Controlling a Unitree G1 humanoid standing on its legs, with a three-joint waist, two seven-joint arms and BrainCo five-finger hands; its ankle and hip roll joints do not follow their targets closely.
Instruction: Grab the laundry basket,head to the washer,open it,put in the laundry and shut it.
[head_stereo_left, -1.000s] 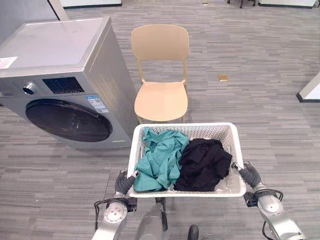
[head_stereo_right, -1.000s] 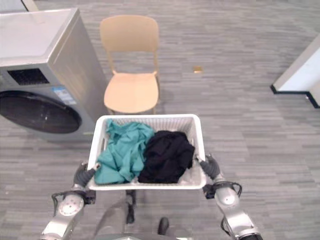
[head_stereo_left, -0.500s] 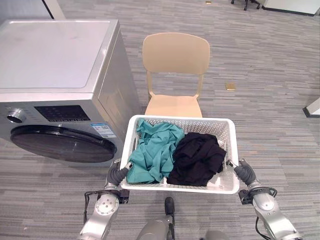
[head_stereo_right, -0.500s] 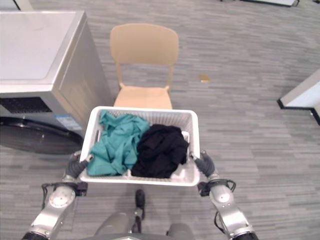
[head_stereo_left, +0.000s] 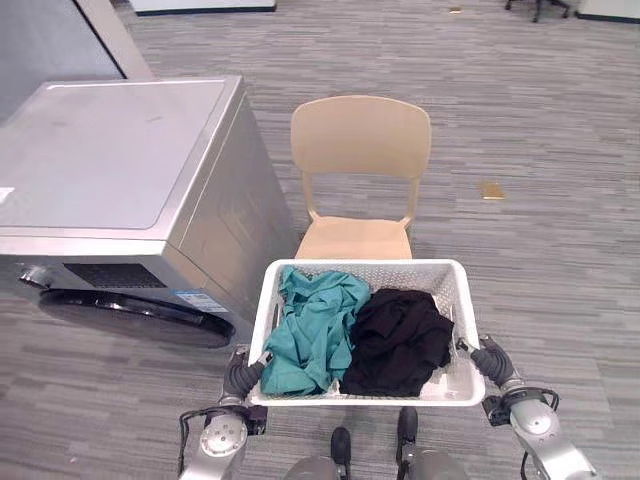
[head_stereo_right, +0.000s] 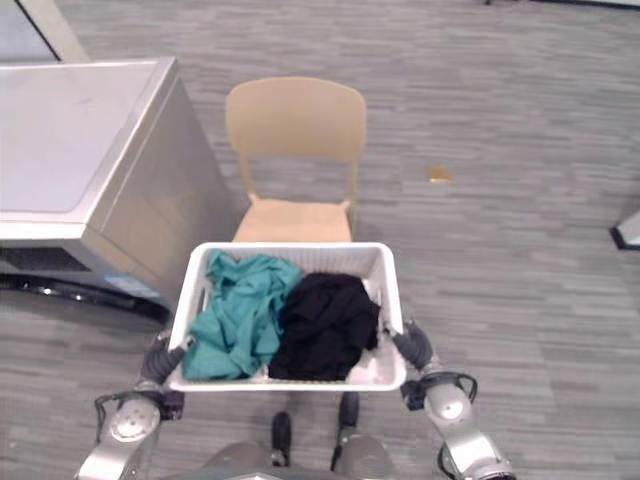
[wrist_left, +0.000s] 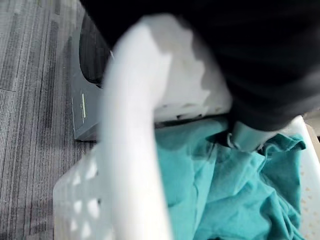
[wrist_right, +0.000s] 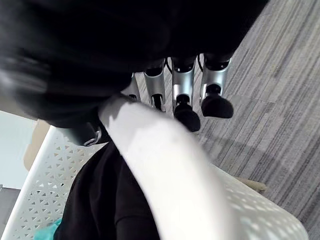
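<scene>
The white laundry basket sits low in the middle of the frame, carried between both hands. A teal garment fills its left half and a black garment its right. The left hand has its fingers curled round the basket's left rim; the right hand is clenched on the right rim. Behind the basket stands a tan chair, and the washer, door shut, takes the left of the frame.
</scene>
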